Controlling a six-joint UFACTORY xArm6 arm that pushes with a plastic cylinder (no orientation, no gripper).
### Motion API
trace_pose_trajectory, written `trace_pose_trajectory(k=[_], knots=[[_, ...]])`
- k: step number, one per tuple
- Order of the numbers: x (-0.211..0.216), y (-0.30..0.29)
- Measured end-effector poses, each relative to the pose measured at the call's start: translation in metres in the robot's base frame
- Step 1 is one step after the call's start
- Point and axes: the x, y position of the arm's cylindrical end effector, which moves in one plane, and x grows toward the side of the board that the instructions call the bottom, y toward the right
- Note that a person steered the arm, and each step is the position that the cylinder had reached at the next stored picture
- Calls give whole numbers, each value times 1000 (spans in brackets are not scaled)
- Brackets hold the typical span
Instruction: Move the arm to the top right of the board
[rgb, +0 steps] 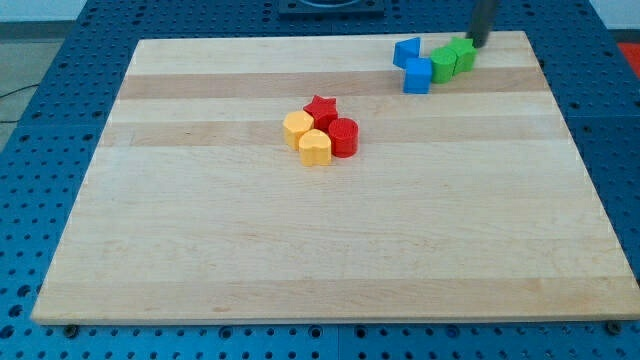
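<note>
My tip (477, 44) is the lower end of a dark rod that comes down from the view's top right. It stands just right of and above a green block (463, 54), close to it or touching. A second green block (443, 64) sits beside that one. A blue cube (417, 75) lies left of the green blocks and another blue block (406, 51) lies above it. Near the board's middle a red star (321, 109), a red cylinder (343, 136), a yellow hexagon-like block (297, 128) and a yellow heart-like block (316, 147) huddle together.
The wooden board (330, 250) lies on a blue perforated table (60, 60). The board's top edge runs just above the blue and green blocks, and its top right corner (527, 36) is right of my tip.
</note>
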Motion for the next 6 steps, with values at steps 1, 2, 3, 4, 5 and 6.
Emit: trace_pose_trajectory(k=[1,2,3,4,5,6], knots=[[3,-58],[4,-57],[-10,-55],[-18,-38],[-17,-19],[-5,70]])
